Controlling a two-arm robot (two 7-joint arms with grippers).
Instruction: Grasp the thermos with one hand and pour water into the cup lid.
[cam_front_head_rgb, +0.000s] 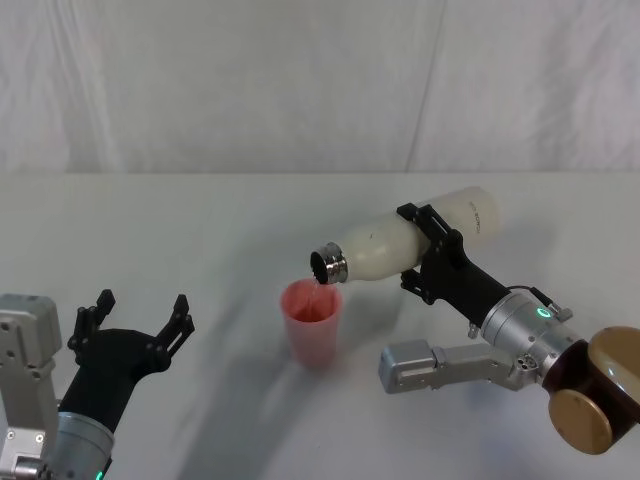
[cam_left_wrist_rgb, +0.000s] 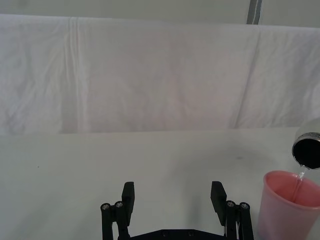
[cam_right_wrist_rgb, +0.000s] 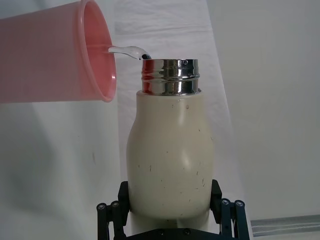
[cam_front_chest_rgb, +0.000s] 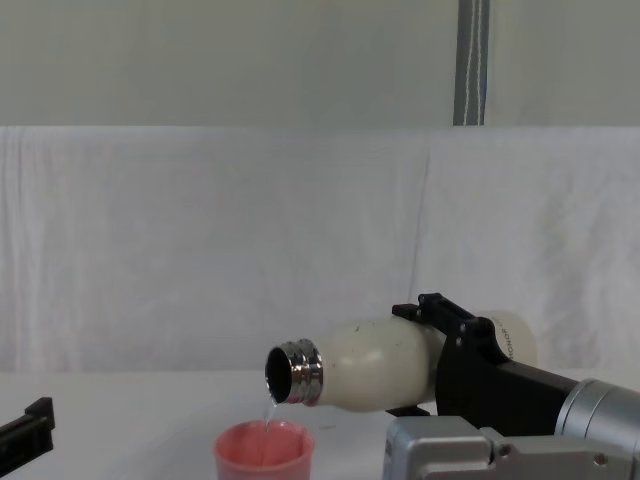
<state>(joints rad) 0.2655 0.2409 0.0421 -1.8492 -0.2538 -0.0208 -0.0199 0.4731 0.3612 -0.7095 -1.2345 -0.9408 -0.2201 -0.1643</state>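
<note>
Right now my right pincer (cam_front_head_rgb: 432, 252) is clamped around the body of the thermos (cam_front_head_rgb: 400, 243), gripping it past the middle, toward its base, with one black finger on each side. I hold it lying nearly flat above the table (cam_front_head_rgb: 200, 220), its long axis running from the base, out by my right wrist, down a little to the steel neck. That neck hangs just above the cup (cam_front_head_rgb: 313, 322), over the rim on the side nearest the bottle, not touching it. A thin thread of water falls from the lip into the cup. So the relation that counts is mouth over cup: as I judge it, any further tipping has to keep the neck inside the ring of the rim, or the stream will land on the table.

The thermos is cream-white and matte, with rounded shoulders, a few small dark specks on its skin and a shiny threaded neck with a dark opening. The cup is pink, round and smooth-rimmed, standing upright on the table, far shorter than the bottle is long.

My left pincer (cam_front_head_rgb: 140, 312) rests low, well to the left of the cup, fingers spread apart and holding nothing. The right arm is plainly the one nearer the cup.
</note>
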